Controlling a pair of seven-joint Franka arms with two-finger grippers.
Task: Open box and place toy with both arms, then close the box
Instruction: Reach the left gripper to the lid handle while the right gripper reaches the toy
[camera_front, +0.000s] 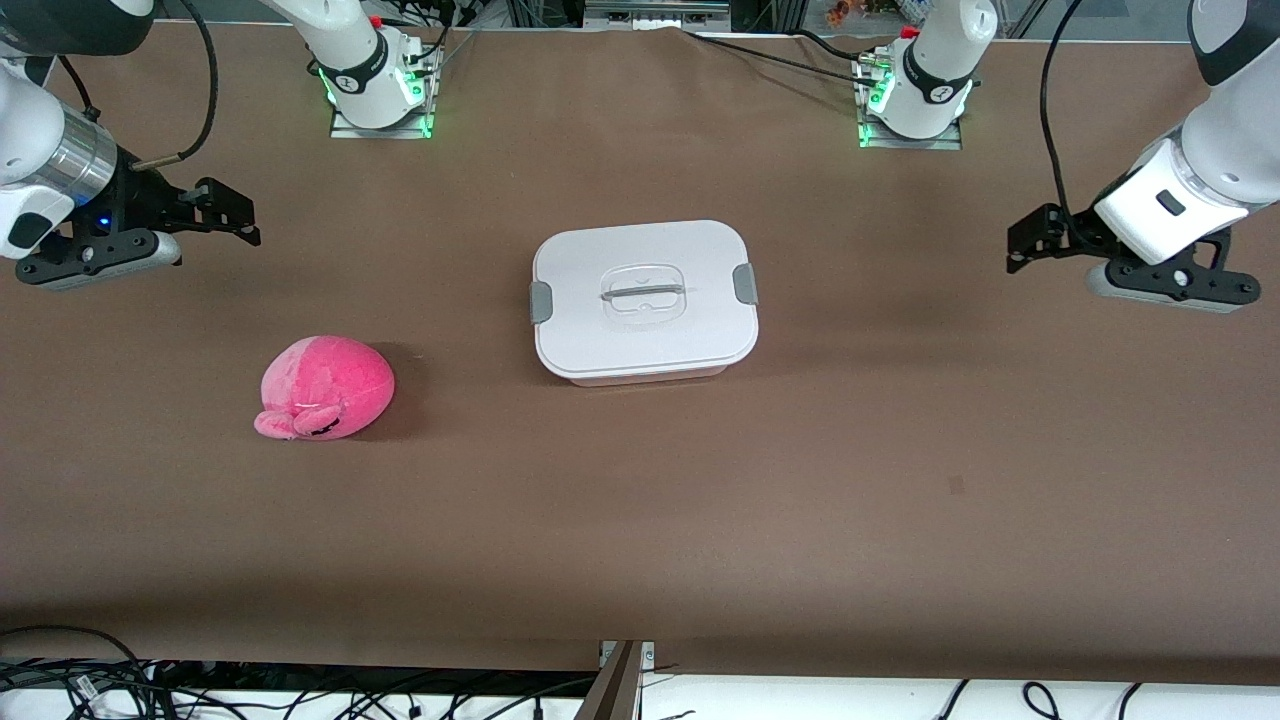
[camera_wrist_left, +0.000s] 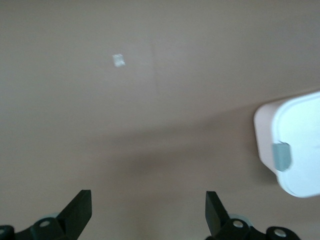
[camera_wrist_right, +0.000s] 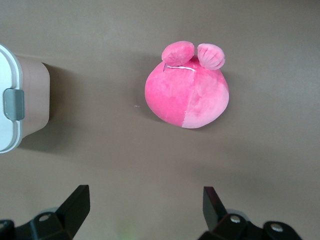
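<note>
The box (camera_front: 645, 298) sits mid-table, lid on. The toy (camera_front: 325, 389) lies on the table toward the right arm's end, nearer the front camera. The right gripper (camera_front: 232, 214) and left gripper (camera_front: 1030, 242) hover at their own ends with fingers wide, holding nothing, both well apart from the toy.

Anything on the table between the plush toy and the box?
Nothing: the front view shows only bare brown table between the pink plush toy and the lidded box; the right wrist view agrees.
</note>
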